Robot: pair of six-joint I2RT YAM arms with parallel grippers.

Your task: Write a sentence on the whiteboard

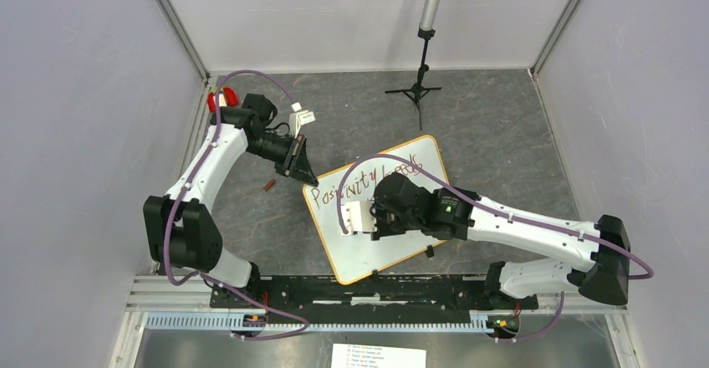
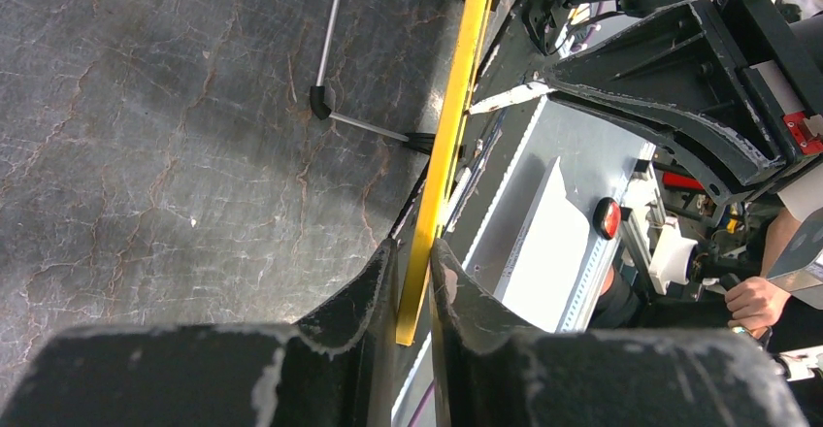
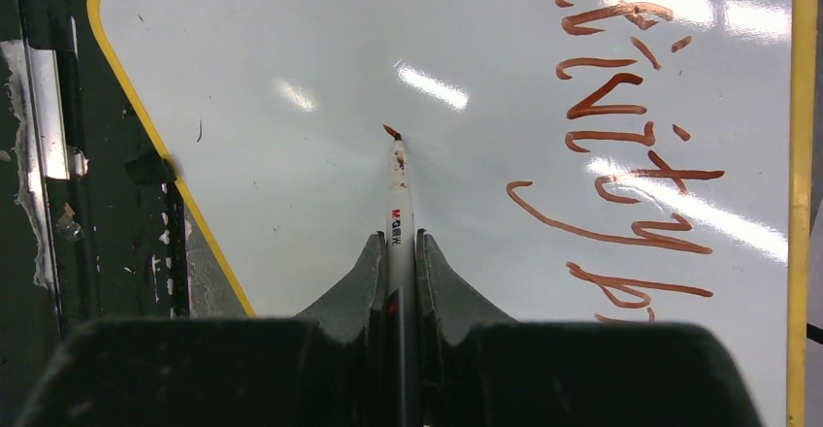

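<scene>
Yellow-rimmed, the whiteboard (image 1: 368, 255) is held up over the table (image 1: 502, 134), its edge pinched in your left gripper (image 2: 415, 257) to steady it; your right gripper (image 3: 400, 245) clamps the marker (image 3: 398, 180), tip on bare board beneath the sentence (image 3: 621, 126).

Sentence (image 1: 343, 189) partly under right arm (image 1: 518, 222); last word perhaps "breeds", blurred.

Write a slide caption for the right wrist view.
Right gripper clamps a marker, its tip on the whiteboard beside red-brown handwriting.
</scene>
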